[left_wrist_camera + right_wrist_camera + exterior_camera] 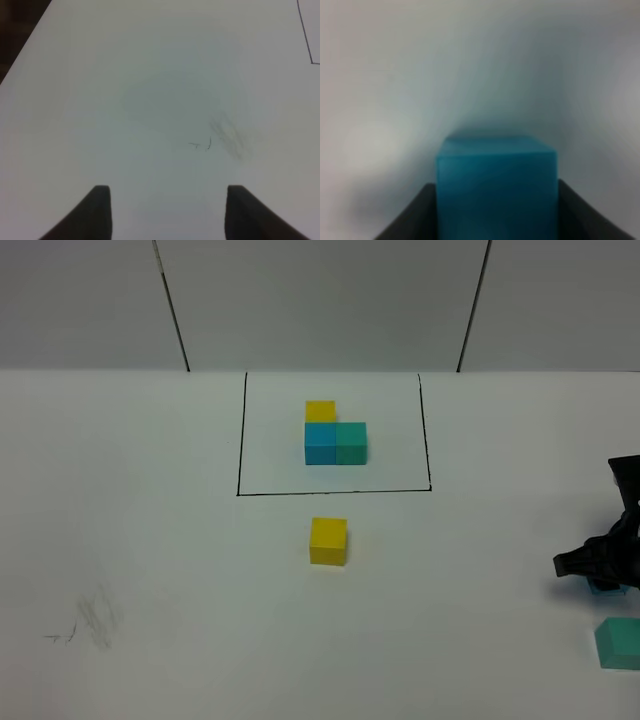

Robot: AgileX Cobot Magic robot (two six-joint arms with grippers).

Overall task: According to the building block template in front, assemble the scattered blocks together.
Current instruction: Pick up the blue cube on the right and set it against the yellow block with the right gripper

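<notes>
The building block template [335, 433] is a yellow, blue and teal L-shaped cluster inside a black drawn rectangle [240, 440] at the back middle. A loose yellow cube [328, 541] sits just in front of the rectangle. A loose teal-green cube [620, 643] lies at the right edge. My right gripper [598, 578] is low over the table just behind the teal cube. Its fingers [417, 215] press both sides of the sky-blue cube [496, 187], of which only a sliver [603, 586] shows in the exterior view. My left gripper [167, 215] is open and empty over bare table.
Faint pencil scribbles [90, 620] mark the white table at the front left and also show in the left wrist view [225, 137]. A corner of the black rectangle line [306, 35] shows in the left wrist view. A grey panelled wall [320, 300] stands behind the table.
</notes>
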